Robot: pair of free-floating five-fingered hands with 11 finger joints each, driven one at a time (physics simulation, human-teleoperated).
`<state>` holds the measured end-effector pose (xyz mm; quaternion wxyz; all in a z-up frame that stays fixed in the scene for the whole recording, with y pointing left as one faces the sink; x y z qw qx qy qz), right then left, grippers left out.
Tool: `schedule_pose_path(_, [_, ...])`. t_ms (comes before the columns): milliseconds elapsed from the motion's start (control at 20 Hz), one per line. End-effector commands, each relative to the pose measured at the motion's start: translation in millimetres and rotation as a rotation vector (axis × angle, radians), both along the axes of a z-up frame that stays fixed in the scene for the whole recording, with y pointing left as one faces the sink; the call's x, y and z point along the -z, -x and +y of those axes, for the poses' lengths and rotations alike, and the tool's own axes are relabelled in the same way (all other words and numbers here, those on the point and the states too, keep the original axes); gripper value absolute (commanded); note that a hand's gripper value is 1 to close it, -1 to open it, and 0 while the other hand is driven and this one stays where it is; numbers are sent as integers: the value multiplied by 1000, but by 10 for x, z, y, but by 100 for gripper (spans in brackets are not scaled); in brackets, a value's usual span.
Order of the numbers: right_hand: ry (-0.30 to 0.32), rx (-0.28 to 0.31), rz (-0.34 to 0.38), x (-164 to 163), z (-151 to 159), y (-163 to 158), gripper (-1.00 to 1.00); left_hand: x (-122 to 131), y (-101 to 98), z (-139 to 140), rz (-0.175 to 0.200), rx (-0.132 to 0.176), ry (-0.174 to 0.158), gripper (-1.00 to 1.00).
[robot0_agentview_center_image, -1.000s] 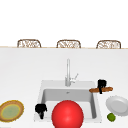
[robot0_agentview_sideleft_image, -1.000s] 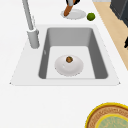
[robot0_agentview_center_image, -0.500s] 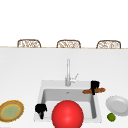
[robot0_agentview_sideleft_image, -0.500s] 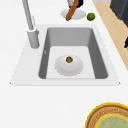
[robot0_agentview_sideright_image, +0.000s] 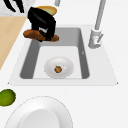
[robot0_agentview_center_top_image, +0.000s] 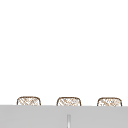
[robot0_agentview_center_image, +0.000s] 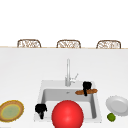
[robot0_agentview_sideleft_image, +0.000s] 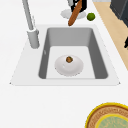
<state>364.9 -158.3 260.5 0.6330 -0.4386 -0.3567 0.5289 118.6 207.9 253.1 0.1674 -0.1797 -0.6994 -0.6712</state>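
My right hand, fingers curled round the baguette, has moved it left from the bench to centre-right of frame, over the sink. Left hand idles lower left, fingers curled.

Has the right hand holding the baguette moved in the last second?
Yes. The right hand with the baguette has shifted left in the front view, toward the faucet and over the sink.
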Motion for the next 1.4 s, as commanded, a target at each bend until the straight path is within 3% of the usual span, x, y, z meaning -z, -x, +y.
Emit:
schedule_pose_path(0, [0,-42,0,0,247,110,100,0,0,0,0,0,0,0])
schedule_pose_path(550, [-7,-51,-1,178,979,405,100,0,0,0,0,0,0,0])
schedule_pose_path(650, [8,-7,-2,336,1165,375,100,0,0,0,0,0,0,0])
schedule_pose_path(850, [71,-17,-2,633,1383,231,100,0,0,0,0,0,0,0])
schedule_pose_path(1350, [23,-34,-16,1501,1517,-174,100,0,0,0,0,0,0,0])
